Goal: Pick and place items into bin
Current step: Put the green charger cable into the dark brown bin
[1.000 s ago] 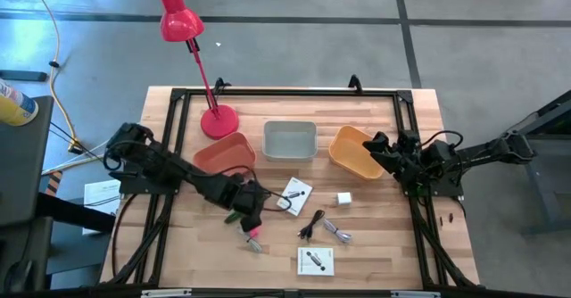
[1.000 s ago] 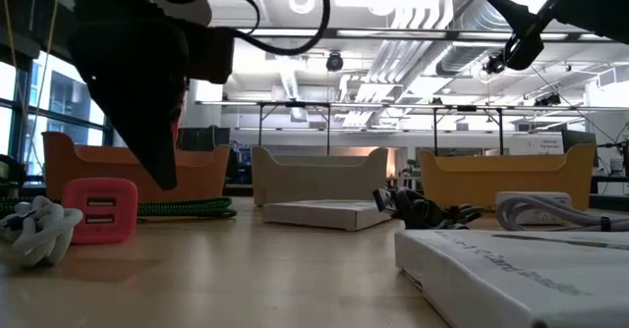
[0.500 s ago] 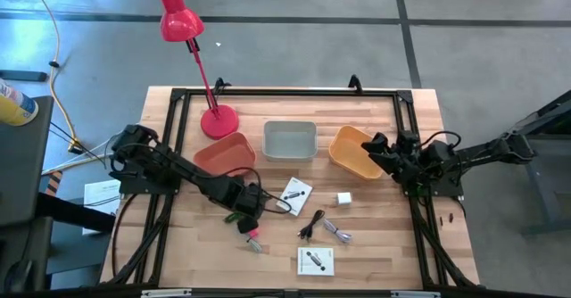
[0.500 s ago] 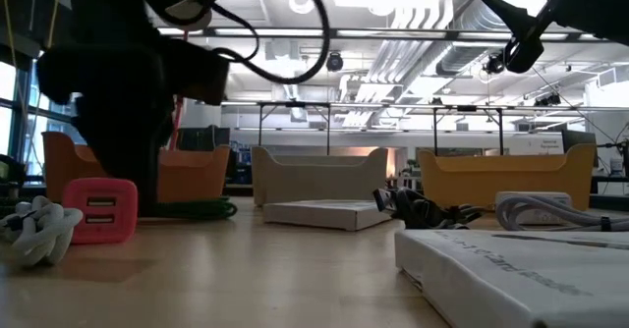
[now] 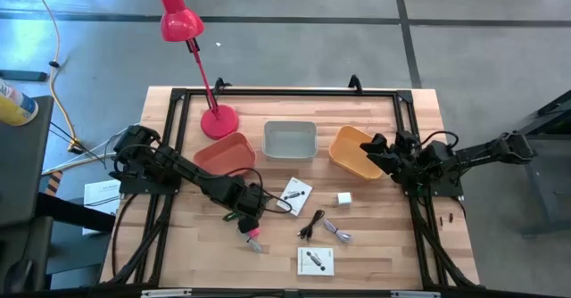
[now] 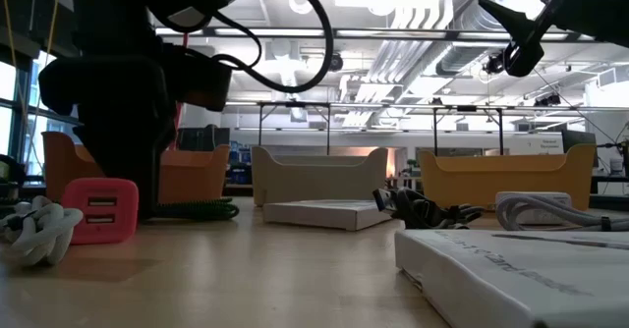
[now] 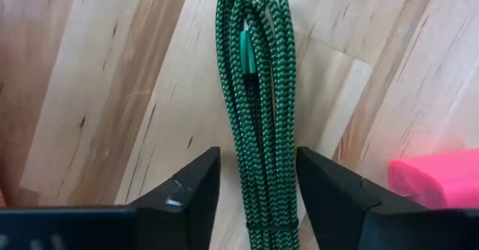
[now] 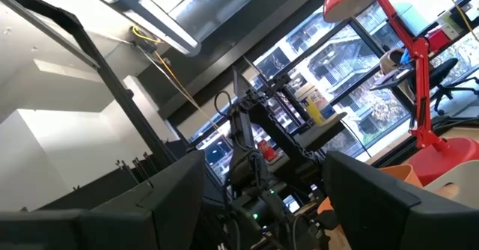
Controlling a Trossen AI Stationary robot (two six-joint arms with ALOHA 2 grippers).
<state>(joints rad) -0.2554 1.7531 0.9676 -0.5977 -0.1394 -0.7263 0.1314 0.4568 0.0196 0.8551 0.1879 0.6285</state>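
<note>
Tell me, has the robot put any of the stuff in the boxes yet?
Not that I can see: the grey bin looks empty. The left gripper is down at the table with its fingers on either side of the green cord, not yet squeezing it. Left on the table: the pink block, white block, two packets and the black cable. The right gripper waits open above the yellow bin.

Red desk lamp (image 5: 183,30), yellow can (image 5: 15,103)
</note>
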